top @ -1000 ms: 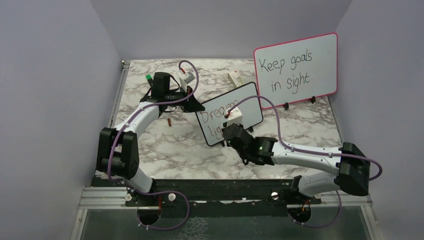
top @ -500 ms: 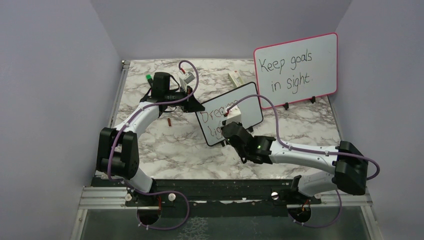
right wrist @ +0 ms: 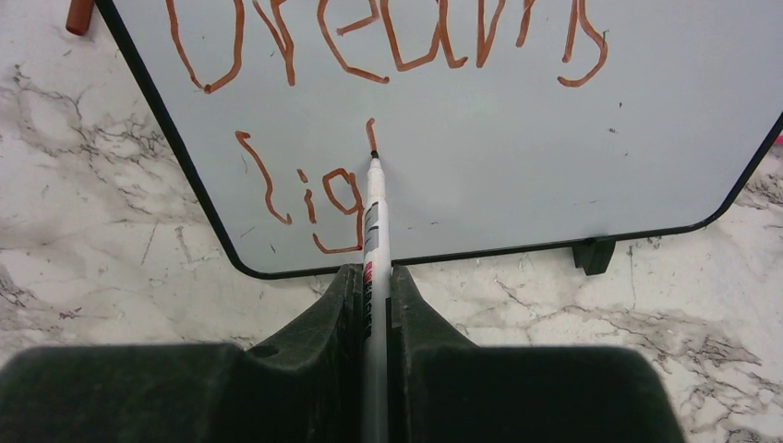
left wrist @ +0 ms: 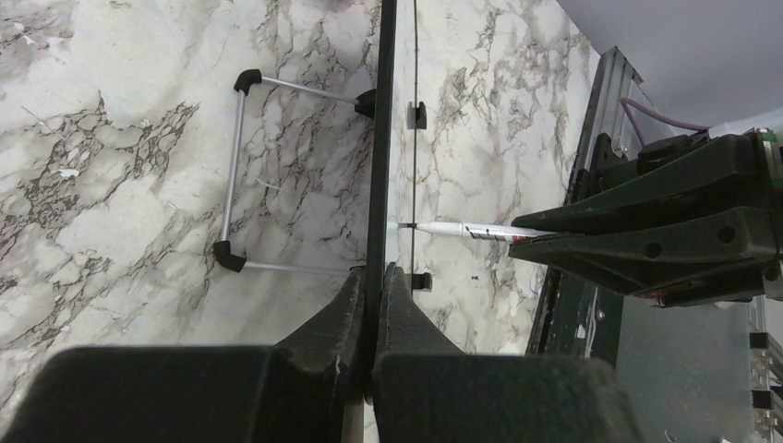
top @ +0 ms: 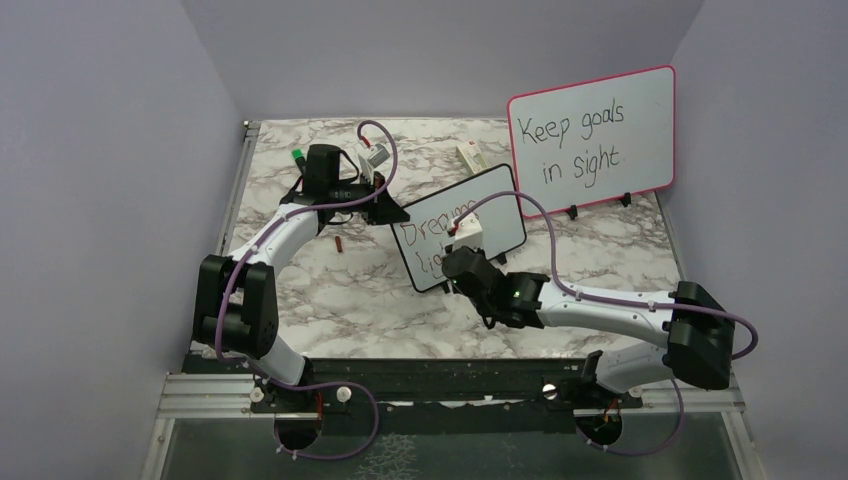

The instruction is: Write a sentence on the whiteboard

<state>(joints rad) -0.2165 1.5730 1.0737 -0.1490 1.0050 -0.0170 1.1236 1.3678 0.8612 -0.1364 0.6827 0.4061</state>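
Note:
The black-framed whiteboard (top: 500, 205) stands tilted on the marble table, edge-on in the left wrist view (left wrist: 379, 138). My left gripper (top: 392, 213) (left wrist: 374, 277) is shut on its left edge. My right gripper (top: 460, 262) (right wrist: 374, 277) is shut on a white marker (right wrist: 374, 212) (left wrist: 462, 229), whose tip touches the board face (right wrist: 517, 157). The sentence (right wrist: 355, 77) (top: 430, 228) is in red: "Dreams" above, "lig" below, plus a short upright stroke at the marker tip.
A larger pink-framed board (top: 592, 140) with black writing stands at the back right. A small red cap (top: 340, 244) (right wrist: 79, 16) lies left of the whiteboard. The board's wire stand (left wrist: 235, 175) sits behind it. A white block (top: 468, 155) lies at the back.
My right arm has shifted slightly to the left along the board with the marker. The left arm and the whiteboard have not moved.

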